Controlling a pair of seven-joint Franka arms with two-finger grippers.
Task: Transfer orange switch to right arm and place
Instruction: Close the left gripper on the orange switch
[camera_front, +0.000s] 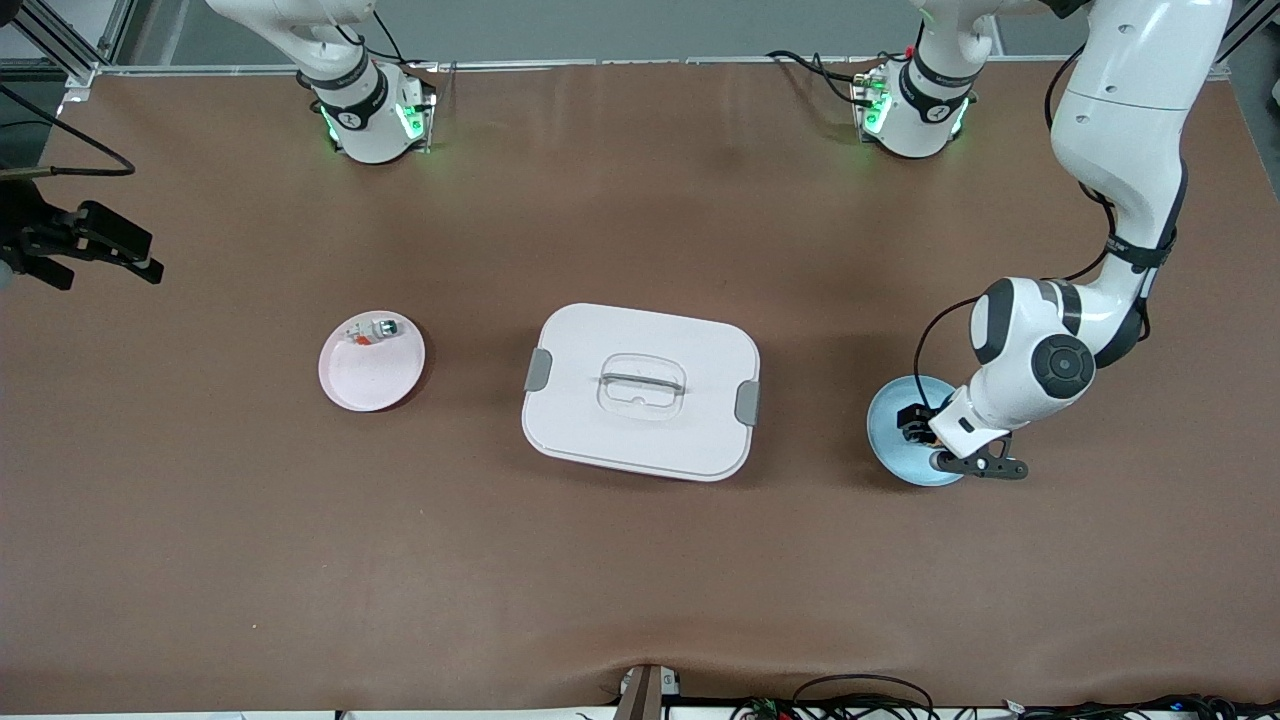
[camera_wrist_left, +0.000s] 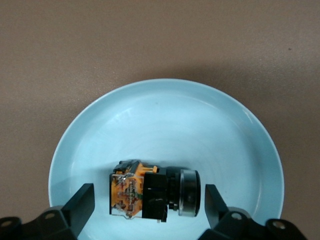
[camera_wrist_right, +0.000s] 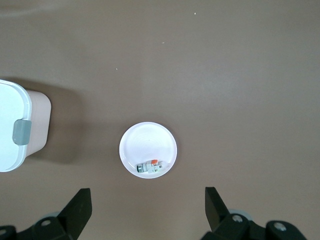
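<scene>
The orange switch (camera_wrist_left: 135, 192) lies on its side in the pale blue plate (camera_wrist_left: 165, 120), orange body at one end, black collar and round face at the other. My left gripper (camera_wrist_left: 148, 192) is open and low over the plate, one finger on each side of the switch with a small gap on both sides. In the front view the left gripper (camera_front: 915, 425) is down at the blue plate (camera_front: 890, 455), toward the left arm's end of the table. My right gripper (camera_wrist_right: 147, 195) is open, empty and high over the table beside the pink plate (camera_wrist_right: 147, 142).
The pink plate (camera_front: 370, 385) holds a white-and-clear part (camera_front: 375, 330) with green and red bits. A white lidded box (camera_front: 640, 390) stands mid-table between the two plates. My black right gripper with a cable (camera_front: 85, 240) sticks in at the right arm's end.
</scene>
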